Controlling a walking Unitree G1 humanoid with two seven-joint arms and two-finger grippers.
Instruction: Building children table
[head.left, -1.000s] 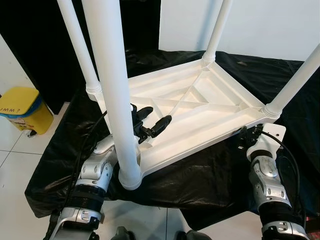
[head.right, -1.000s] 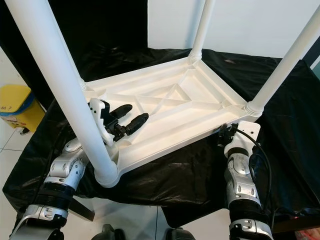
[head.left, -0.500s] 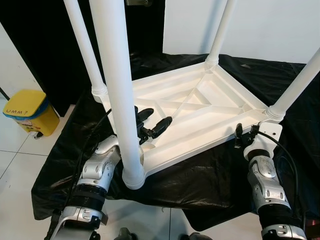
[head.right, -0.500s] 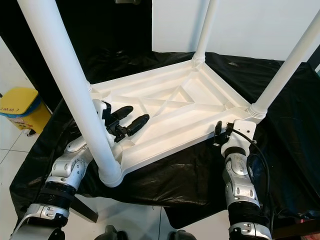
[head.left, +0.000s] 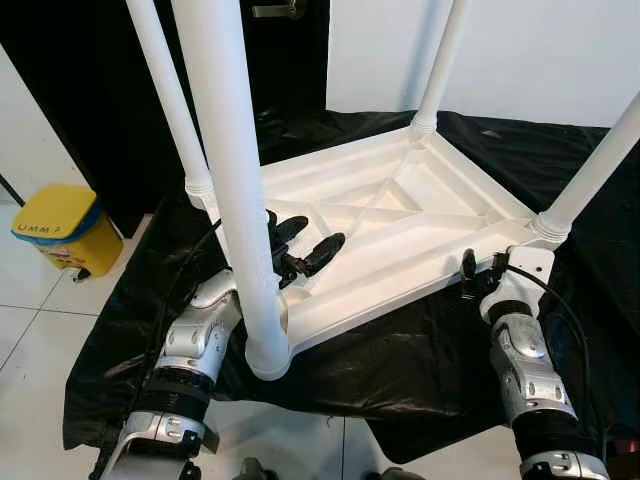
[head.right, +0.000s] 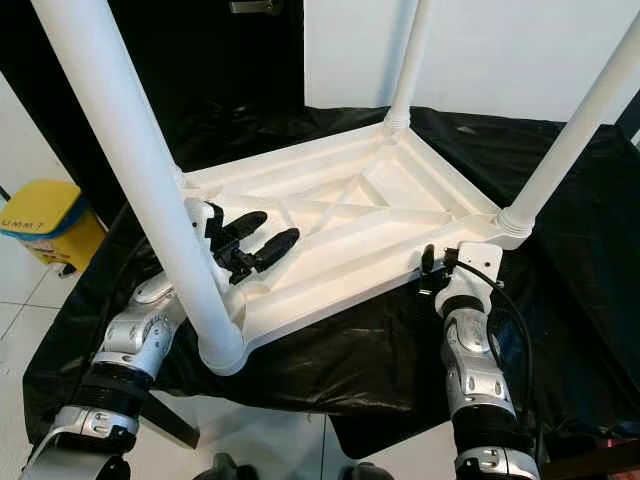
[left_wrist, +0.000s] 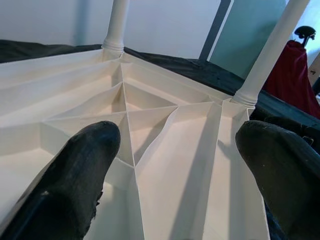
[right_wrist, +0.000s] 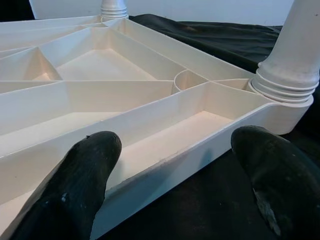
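The white plastic children's table (head.left: 400, 215) lies upside down on a black cloth, its ribbed underside facing up. Its legs stand upright: a near-left leg (head.left: 235, 180), a far-left leg (head.left: 165, 90), a far leg (head.left: 440, 60) and a right leg (head.left: 600, 170). My left gripper (head.left: 312, 235) is open and hovers over the ribbed underside (left_wrist: 165, 115) just beside the near-left leg. My right gripper (head.left: 480, 266) is open at the table's near-right rim (right_wrist: 165, 160), close to the right leg's base (right_wrist: 287, 82). Neither gripper holds anything.
The black cloth (head.left: 400, 350) covers a low platform and hangs over its front edge onto white floor tiles. A yellow bin (head.left: 65, 228) stands on the floor at the left. A white wall (head.left: 560, 50) is behind, with a dark doorway at the far left.
The camera has shifted a little. My right gripper has crept left along the near-right rim, away from the right leg's base. The left gripper holds its place.
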